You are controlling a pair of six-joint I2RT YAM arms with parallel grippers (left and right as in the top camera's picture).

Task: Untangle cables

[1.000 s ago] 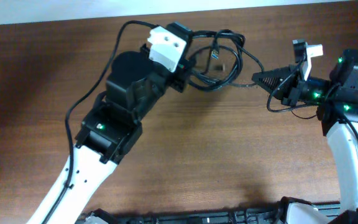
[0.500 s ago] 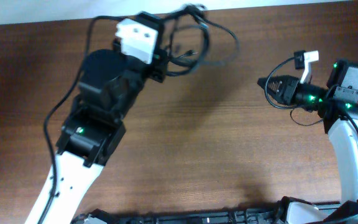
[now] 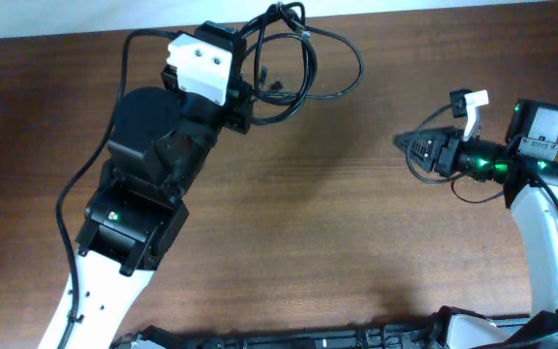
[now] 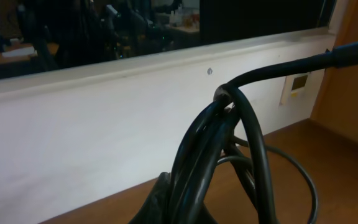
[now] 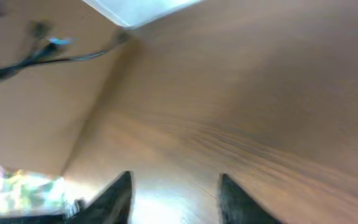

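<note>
The cables (image 3: 284, 19) bunch in tangled loops near the far edge of the table (image 3: 356, 242), pinched tight in the left gripper (image 3: 247, 99). The right gripper (image 3: 407, 145) stands well apart, its fingers parted and empty. This looks like mid-untangling. Next, it likely needs one loose loop or plug end, drawn clear.

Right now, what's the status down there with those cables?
Left end effector shut on cables. Right end effector open, empty. Cables tangled in loops. Nothing in the way.

You see thin black cables (image 4: 201, 149): smooth rubbery sheath, slight sheen; brown wooden counter (image 3: 337, 223): visible grain, satin finish; white boxy wrist cover (image 3: 200, 64): matt plastic.
</note>
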